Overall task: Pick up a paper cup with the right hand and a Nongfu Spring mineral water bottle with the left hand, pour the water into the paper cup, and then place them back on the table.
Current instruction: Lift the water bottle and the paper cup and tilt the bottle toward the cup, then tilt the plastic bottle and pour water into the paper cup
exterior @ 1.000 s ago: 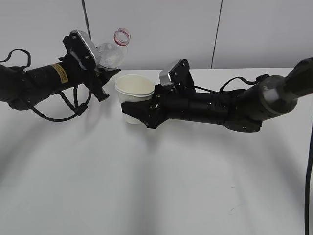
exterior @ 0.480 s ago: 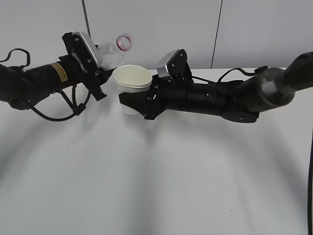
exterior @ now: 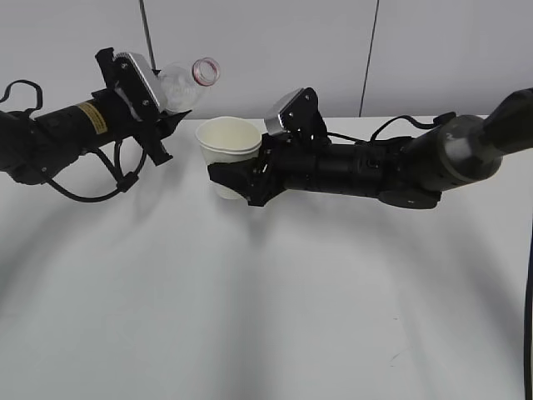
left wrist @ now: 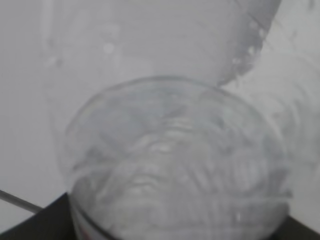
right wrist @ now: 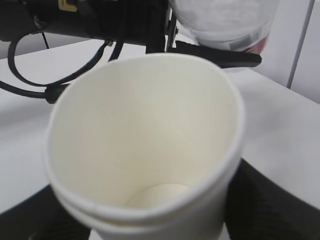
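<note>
- The paper cup (exterior: 227,150) is pinched in the right hand (exterior: 243,177), whose black jaws clasp its lower wall from both sides; it is held clear of the table (exterior: 266,317), mouth up and tipped slightly; in the right wrist view the cup (right wrist: 145,150) fills the frame, its matte cream inside dry as far as can be seen, the round base pale at 6 o'clock, the rolled rim pressed a little out of round.
- The Nongfu Spring mineral water bottle (exterior: 181,83) is gripped by the left hand (exterior: 158,104) around its body and lies tilted, its open mouth with the red neck ring pointing to about 2 o'clock; the mouth sits up and to the left of the cup's rim, near but apart from it.
- In the left wrist view the bottle (left wrist: 175,160) is a blurred clear ribbed plastic cylinder with droplets on its wall; how much water it holds cannot be told; the fingers are barely visible there as dark corners at the bottom edge.
- The right arm is glossy black with a silver-grey plate (exterior: 283,112) at the wrist; the left arm carries a yellow label band (exterior: 87,118) and looping black cables (exterior: 100,179).
- The table is flat, matte white, faintly scuffed.
</note>
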{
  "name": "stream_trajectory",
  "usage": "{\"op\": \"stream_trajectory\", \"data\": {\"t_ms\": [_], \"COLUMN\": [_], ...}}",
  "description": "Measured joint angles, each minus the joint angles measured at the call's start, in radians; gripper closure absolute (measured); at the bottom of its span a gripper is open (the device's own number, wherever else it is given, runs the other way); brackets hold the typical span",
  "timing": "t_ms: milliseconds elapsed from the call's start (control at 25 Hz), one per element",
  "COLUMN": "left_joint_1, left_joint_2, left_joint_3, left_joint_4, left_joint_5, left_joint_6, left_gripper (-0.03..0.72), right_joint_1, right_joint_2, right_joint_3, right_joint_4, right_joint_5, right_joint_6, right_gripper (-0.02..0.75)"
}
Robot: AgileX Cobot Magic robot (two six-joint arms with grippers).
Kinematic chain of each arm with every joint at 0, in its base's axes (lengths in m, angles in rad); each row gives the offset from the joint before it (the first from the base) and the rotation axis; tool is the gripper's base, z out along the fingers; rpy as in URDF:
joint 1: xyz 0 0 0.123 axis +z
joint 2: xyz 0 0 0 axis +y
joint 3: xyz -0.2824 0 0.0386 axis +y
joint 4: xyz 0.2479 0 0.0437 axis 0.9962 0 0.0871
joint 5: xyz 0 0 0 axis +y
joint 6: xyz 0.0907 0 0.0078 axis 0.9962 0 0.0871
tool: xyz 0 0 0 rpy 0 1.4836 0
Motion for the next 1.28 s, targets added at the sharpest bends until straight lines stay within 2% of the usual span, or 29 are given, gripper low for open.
{"op": "stream_trajectory", "data": {"t_ms": [400,1280], "left_joint_1": [0.0,0.001], "left_joint_2": [0.0,0.0], "left_joint_3": [-0.005,-0.006], "left_joint_4": [0.0,-0.003], "left_joint_5": [-0.006,-0.007], "left_joint_6": [0.104,0.254], "left_gripper": [0.288,0.288], "right_joint_1": [0.0,0.0], "right_joint_2": [0.0,0.0], "right_joint_3": [0.0,0.0], "right_joint_4": [0.0,0.0], "right_joint_5": [0.015,0.034], "right_joint_6": [0.002,0.002], "right_gripper": [0.227,0.227]}}
